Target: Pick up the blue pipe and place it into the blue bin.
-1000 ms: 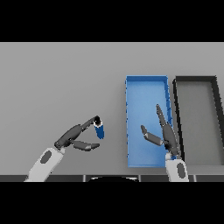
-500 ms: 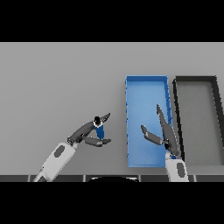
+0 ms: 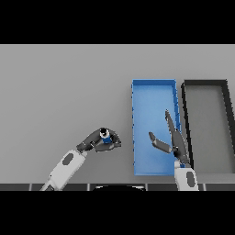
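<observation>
Blue pipe (image 3: 105, 136): short cylindrical pc, held in left hand (image 3: 98, 142), fingers and thumb curled round it; sits inside the grasp, fingertips reaching past it, top end showing pale/dark rim, so long axis appears roughly upright, tilted slightly; exact tilt hard to read. Whether it is touching the tabletop (image 3: 59, 92) or lifted clear, cannot tell from this view. Key relation for coming move: blue bin (image 3: 154, 83) lies to the right of the left hand, just beside it, near wall of bin close to the pipe; bin runs lengthwise away from the robot, so transfer looks like a short sideways carry to the right over the near-left wall, then release. Left hand clearly the nearer and only one engaged w/ the pipe. Right hand (image 3: 170, 140): over the blue bin's right portion, fingers straight and spread from thumb, grasping nothing, idle; sits on the far side of the drop zone from the pipe, could crowd the placement if the pipe is carried deep to the right. Black bin (image 3: 205, 83): right of blue bin, side by side, not the target. Est. stage: grasp made, carry to bin pending.
</observation>
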